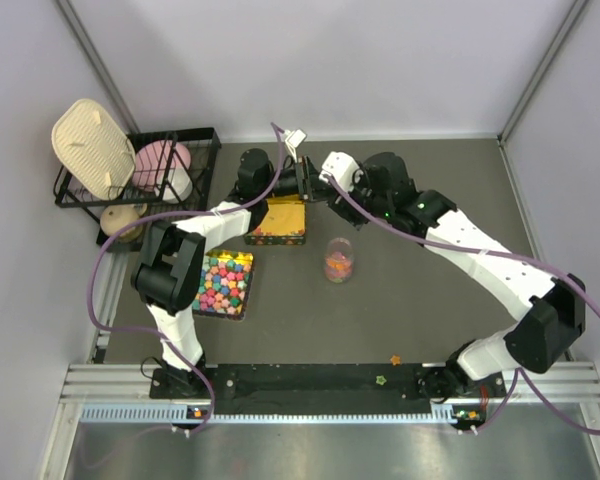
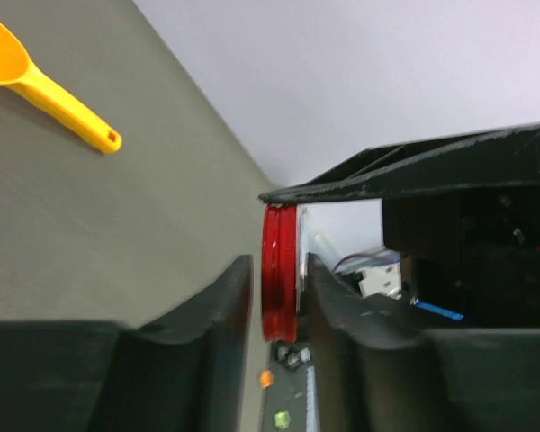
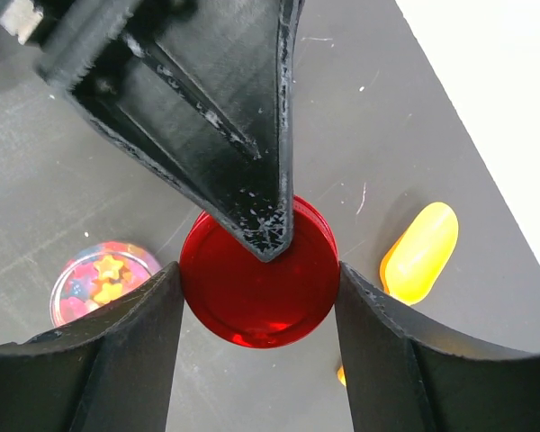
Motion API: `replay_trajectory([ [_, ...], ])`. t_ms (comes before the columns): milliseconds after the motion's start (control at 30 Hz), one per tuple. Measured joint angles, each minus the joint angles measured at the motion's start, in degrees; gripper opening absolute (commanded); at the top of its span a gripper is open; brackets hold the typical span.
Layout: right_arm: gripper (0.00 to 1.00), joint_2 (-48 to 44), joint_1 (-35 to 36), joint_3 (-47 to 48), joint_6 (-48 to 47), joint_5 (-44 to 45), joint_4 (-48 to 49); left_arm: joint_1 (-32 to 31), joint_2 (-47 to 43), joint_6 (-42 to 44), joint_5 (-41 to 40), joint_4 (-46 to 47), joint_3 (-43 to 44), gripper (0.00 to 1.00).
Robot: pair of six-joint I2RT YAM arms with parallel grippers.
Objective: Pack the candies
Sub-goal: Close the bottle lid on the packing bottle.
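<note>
A red lid [image 3: 252,292] hangs edge-up in the air between both grippers at the back of the table. My right gripper [image 3: 258,268] is shut on its rim, one finger touching each side. My left gripper [image 2: 277,263] straddles the lid's [image 2: 280,270] flat faces, its jaws slightly open with a thin gap on one side; one left finger [image 3: 243,135] crosses the lid in the right wrist view. The candies fill a small clear jar [image 1: 339,262] standing lidless mid-table, also seen at the jar [image 3: 103,281]. Two loose candies [image 1: 395,359] lie near the front rail.
A yellow scoop [image 3: 420,252] lies on the table below the grippers. A yellow tin [image 1: 280,218] sits under the left wrist, and a tray of bigger bright candies [image 1: 223,283] is to its front left. A black dish rack [image 1: 140,180] stands at the back left.
</note>
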Motion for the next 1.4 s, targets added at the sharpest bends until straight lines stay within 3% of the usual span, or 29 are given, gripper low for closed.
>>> replay_trajectory([
  [267, 0.50, -5.4, 0.1, -3.8, -1.4, 1.6, -0.3, 2.6, -1.7, 12.2, 0.0, -8.0, -1.9, 0.73],
  [333, 0.50, -7.0, -0.3, -3.8, -1.5, 1.6, -0.6, 3.6, -3.1, 16.3, -0.3, -10.5, -3.4, 0.90],
  [400, 0.50, -8.5, -1.0, -3.8, -1.5, 1.5, -0.8, 4.4, -4.4, 20.2, -0.7, -12.3, -5.0, 0.99],
  [700, 0.50, -11.1, -6.8, -3.1, -1.2, 0.9, -3.1, 4.0, -7.8, 34.1, -1.4, -15.2, -12.9, 0.99],
  [1100, 0.52, -11.2, -8.5, 1.6, -0.2, -1.2, -5.7, 0.6, -15.0, 53.1, -1.5, -9.4, -30.2, 0.99],
  [1400, 0.52, -11.6, -8.6, 2.3, 0.1, -1.5, -7.6, -6.7, -14.3, 63.1, -8.5, -5.5, -32.3, 0.99],
])
